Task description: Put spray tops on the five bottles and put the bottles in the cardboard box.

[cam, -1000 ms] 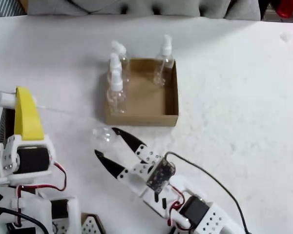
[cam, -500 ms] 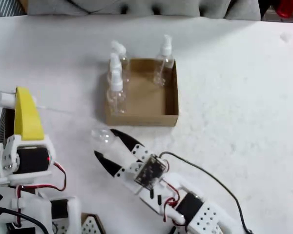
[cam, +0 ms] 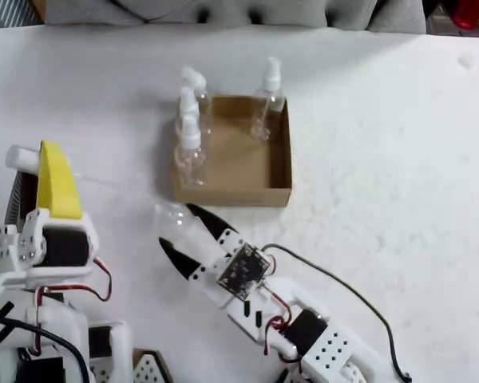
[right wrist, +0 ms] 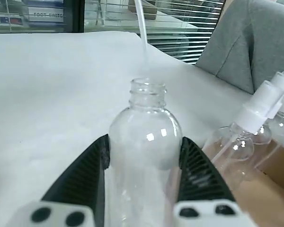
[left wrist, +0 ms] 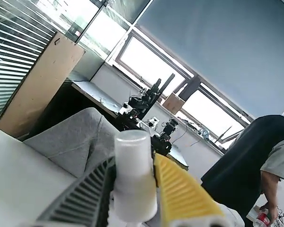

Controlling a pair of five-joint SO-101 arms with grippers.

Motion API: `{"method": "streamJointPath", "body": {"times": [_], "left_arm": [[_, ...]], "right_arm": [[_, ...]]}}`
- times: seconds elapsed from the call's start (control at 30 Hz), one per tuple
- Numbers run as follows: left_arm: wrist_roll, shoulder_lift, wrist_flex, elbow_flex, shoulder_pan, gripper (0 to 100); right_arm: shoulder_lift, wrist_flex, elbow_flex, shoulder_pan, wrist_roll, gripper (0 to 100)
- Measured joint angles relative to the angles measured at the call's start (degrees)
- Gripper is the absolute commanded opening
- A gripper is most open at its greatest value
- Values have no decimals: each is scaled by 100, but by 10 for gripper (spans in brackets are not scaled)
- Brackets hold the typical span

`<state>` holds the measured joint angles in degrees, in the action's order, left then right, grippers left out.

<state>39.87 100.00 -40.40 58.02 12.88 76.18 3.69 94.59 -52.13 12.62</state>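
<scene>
A clear bottle (cam: 169, 215) without a top lies on the white table just in front of the cardboard box (cam: 278, 159), its open neck pointing away from my right arm. My right gripper (cam: 178, 227) has its black fingers pressed on both sides of this bottle (right wrist: 144, 137), so the right gripper (right wrist: 144, 146) is shut on it. At the table's left, my left gripper (cam: 32, 159) is raised and shut on a white spray top (cam: 17, 157). The spray top (left wrist: 132, 175) sits between the grey and yellow fingers of the left gripper (left wrist: 132, 165). Its thin tube (right wrist: 141, 19) hangs beyond the bottle's neck.
Several clear bottles with spray tops (cam: 190, 136) stand in the box, most along its left wall and one (cam: 269, 96) at the far right corner. The same bottles (right wrist: 248, 127) show beside my right gripper. The table's right half is bare white surface.
My right gripper has slid forward around the topless bottle and narrowed onto it; the bottle shifted slightly. My left arm has moved a little to the right with the spray top.
</scene>
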Motion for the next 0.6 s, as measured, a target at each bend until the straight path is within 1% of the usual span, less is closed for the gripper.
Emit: {"method": "streamJointPath", "body": {"times": [0.1, 0.3, 0.6], "left_arm": [[0, 0, 0, 0, -97, 24], [0, -9, -9, 167, -642, 24], [-53, -9, -9, 220, -642, 24]], "right_arm": [[0, 0, 0, 0, 9, 16], [0, 0, 0, 0, 26, 16], [0, 0, 0, 0, 35, 16]]}}
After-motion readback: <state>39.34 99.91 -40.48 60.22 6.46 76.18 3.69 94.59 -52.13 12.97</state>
